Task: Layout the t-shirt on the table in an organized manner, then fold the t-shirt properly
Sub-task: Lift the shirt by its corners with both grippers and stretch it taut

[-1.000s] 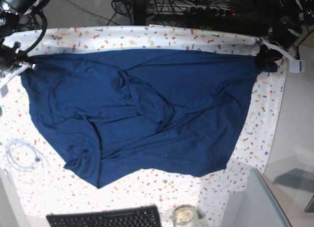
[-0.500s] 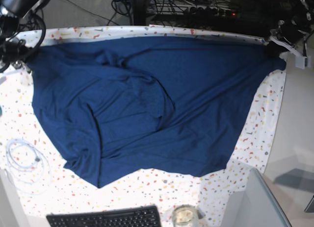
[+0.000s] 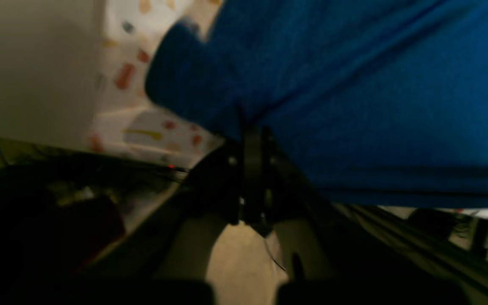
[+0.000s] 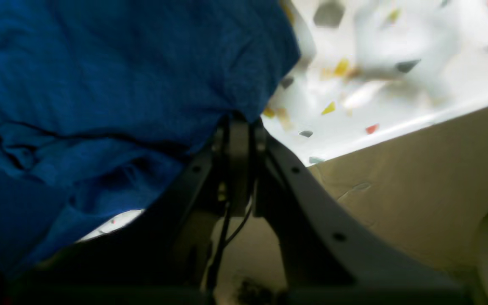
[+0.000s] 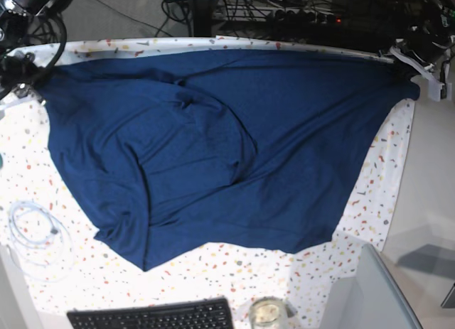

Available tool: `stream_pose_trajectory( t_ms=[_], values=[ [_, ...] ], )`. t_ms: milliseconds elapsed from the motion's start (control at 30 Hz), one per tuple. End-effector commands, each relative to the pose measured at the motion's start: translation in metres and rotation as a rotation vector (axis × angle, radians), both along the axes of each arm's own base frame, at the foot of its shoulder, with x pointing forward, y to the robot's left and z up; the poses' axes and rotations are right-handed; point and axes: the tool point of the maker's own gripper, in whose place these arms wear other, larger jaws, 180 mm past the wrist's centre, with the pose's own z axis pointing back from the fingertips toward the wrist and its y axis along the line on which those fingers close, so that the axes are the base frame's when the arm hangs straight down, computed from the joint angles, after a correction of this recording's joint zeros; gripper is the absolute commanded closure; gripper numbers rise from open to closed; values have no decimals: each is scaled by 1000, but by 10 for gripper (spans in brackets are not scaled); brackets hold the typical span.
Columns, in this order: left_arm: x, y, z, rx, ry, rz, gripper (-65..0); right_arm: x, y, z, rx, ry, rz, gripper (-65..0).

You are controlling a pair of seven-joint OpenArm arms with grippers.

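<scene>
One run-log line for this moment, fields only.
phase: layout | left gripper: shut on t-shirt corner | right gripper: shut on opposite corner | top edge stretched along table far side | folding: not started

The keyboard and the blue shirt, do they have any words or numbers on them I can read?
No readable text anywhere.
keyboard: key markings too small to read.
t-shirt: plain navy, no print or label showing.
table: only coloured flecks, no words.
Both wrist views: blurred, no writing visible.

Both grippers [image 3: 250, 127] [image 4: 237, 120] clamped, arms apart
</scene>
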Motion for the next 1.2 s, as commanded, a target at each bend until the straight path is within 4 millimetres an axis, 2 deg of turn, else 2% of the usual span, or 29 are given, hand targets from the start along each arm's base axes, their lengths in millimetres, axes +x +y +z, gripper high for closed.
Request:
stream_pose_trajectory(
  t_ms=[0, 67, 133, 300, 400, 467, 567, 700, 933, 1067, 1167],
  values=[
    [12, 5, 17, 39, -55, -18, 0, 15, -13, 16, -55, -56, 0, 0],
    [18, 4, 27, 61, -78, -32, 0, 28, -13, 24, -65, -93, 3, -2],
    [34, -2, 39, 79, -118, -65, 0, 39, -13, 29, -63, -120, 2, -2],
    [58, 6, 47, 117, -69, -78, 0, 73, -17, 47, -70, -197, -2, -3],
    [60, 5, 47, 117, -55, -76, 0, 65, -15, 37, -54, -166, -4, -8],
    [57, 5, 45, 115, -44, -76, 0, 47, -13, 22, -32, -110, -5, -8],
    [40, 5, 35, 111, 4, -78, 0, 22, -10, 5, -8, -39, -6, -8],
    [24, 8, 29, 116, 43, -75, 0, 5, -6, -3, -1, -2, -2, -8],
    [13, 9, 26, 122, 74, -78, 0, 1, -6, -4, -1, 7, -2, -8],
    [20, 10, 29, 127, 57, -80, 0, 9, -12, 5, -30, -22, 4, -8],
    [39, 16, 42, 154, 13, -91, 0, 25, -18, 25, -91, -79, 39, -8]
  ],
)
